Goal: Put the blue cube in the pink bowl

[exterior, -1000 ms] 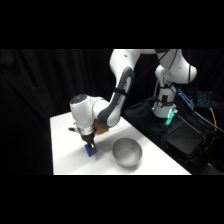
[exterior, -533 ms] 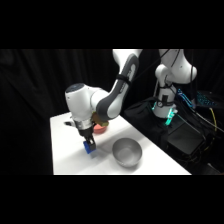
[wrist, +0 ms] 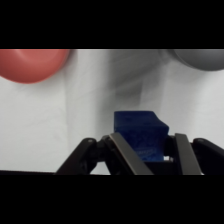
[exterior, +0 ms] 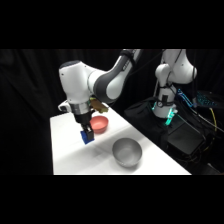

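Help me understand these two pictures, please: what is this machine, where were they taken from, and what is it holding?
It is a white robot arm with a two-finger gripper reaching over a white table. One picture comes from a camera standing beside the table; the other from a camera on the arm's wrist, looking down past the gripper's fingers. On the table sit a pink bowl and a larger grey bowl. The gripper is shut on a blue cube, held above the table beside the pink bowl, not yet in it.

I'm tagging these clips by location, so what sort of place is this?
Probably a robotics lab test bench: a white table against black curtains, the robot arm's base with cabling behind, and the gripper holding the blue cube near the pink bowl.
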Robot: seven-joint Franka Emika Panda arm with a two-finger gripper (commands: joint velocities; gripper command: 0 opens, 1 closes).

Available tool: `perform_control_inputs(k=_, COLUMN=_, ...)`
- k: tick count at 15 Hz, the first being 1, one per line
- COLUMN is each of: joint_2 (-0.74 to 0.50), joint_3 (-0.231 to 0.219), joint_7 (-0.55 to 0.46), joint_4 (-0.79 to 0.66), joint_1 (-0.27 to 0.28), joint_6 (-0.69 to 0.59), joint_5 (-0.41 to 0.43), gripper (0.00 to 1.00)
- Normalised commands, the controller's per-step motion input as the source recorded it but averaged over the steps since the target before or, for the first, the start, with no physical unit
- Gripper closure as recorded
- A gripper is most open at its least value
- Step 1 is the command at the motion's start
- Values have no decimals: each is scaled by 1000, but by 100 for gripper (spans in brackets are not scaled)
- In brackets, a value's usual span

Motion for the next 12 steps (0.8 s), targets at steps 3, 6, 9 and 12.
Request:
perform_control_inputs(k=3, joint_2=-537, joint_3=-17, joint_7=-192, joint_4=-595, joint_1=-102, joint_6=144, joint_5=98, gripper=77)
perform_control_inputs(k=6, joint_2=-571, joint_3=-40, joint_7=-216, joint_4=-693, joint_1=-132, joint_6=247, joint_5=150, gripper=77)
perform_control_inputs(k=9, joint_2=-485, joint_3=-76, joint_7=-248, joint_4=-601, joint_1=-145, joint_6=286, joint_5=168, gripper=77)
perform_control_inputs(k=12, joint_2=-377, joint_3=-94, joint_7=-276, joint_4=-453, joint_1=-151, joint_6=246, joint_5=202, gripper=77)
